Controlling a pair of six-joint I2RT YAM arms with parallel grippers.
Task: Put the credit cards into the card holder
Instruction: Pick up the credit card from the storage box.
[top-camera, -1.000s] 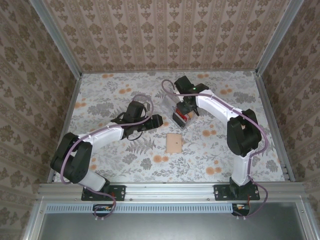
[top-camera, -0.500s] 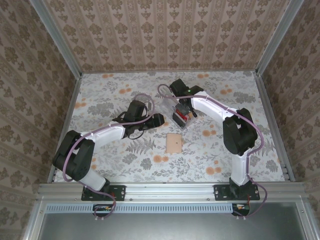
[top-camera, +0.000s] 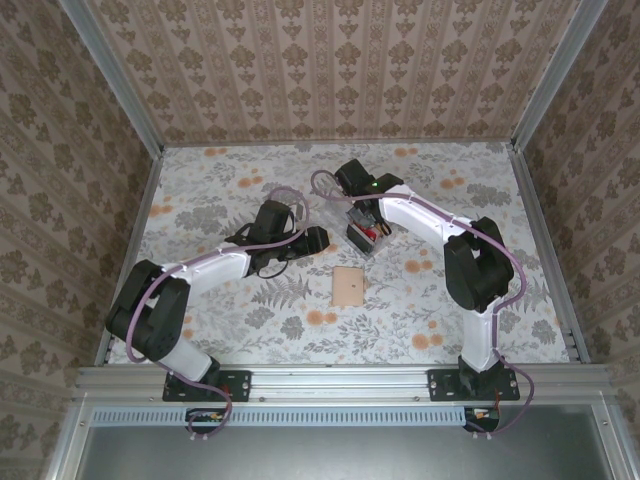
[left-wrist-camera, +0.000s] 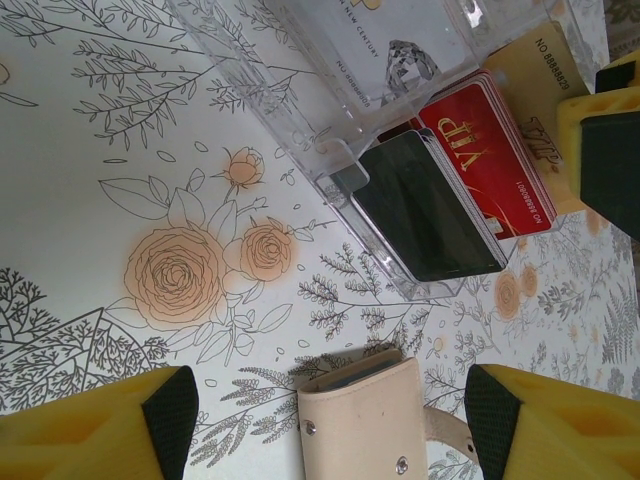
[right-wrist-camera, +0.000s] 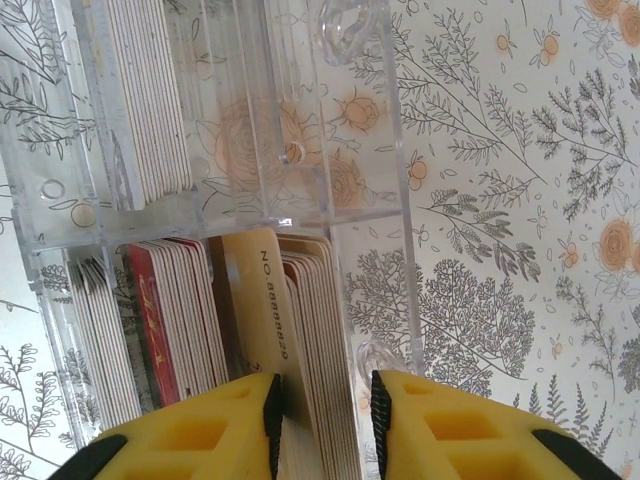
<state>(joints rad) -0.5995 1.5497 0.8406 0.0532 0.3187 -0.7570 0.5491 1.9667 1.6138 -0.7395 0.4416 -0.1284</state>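
The clear card holder (top-camera: 337, 210) stands mid-table with several credit cards upright in it. My right gripper (top-camera: 362, 222) hangs over it, pointing down. Its jaws (right-wrist-camera: 322, 395) are narrowly apart astride an orange-yellow card (right-wrist-camera: 255, 300) and the pack beside it. The left pad touches that card, and a sliver of gap shows at the right pad. A red card (right-wrist-camera: 150, 320) stands further left. The left wrist view shows the holder (left-wrist-camera: 330, 90) with a black card (left-wrist-camera: 425, 205), the red card (left-wrist-camera: 490, 150) and the yellow card (left-wrist-camera: 535, 80) sticking up. My left gripper (top-camera: 318, 240) is open and empty.
A tan folding wallet (top-camera: 347, 286) lies shut on the flowered tablecloth just in front of the holder, between my left gripper's fingers in the left wrist view (left-wrist-camera: 370, 430). Patterned walls close the table on three sides.
My right gripper has shifted a little left over the holder and its jaws have narrowed. The left arm has not moved.
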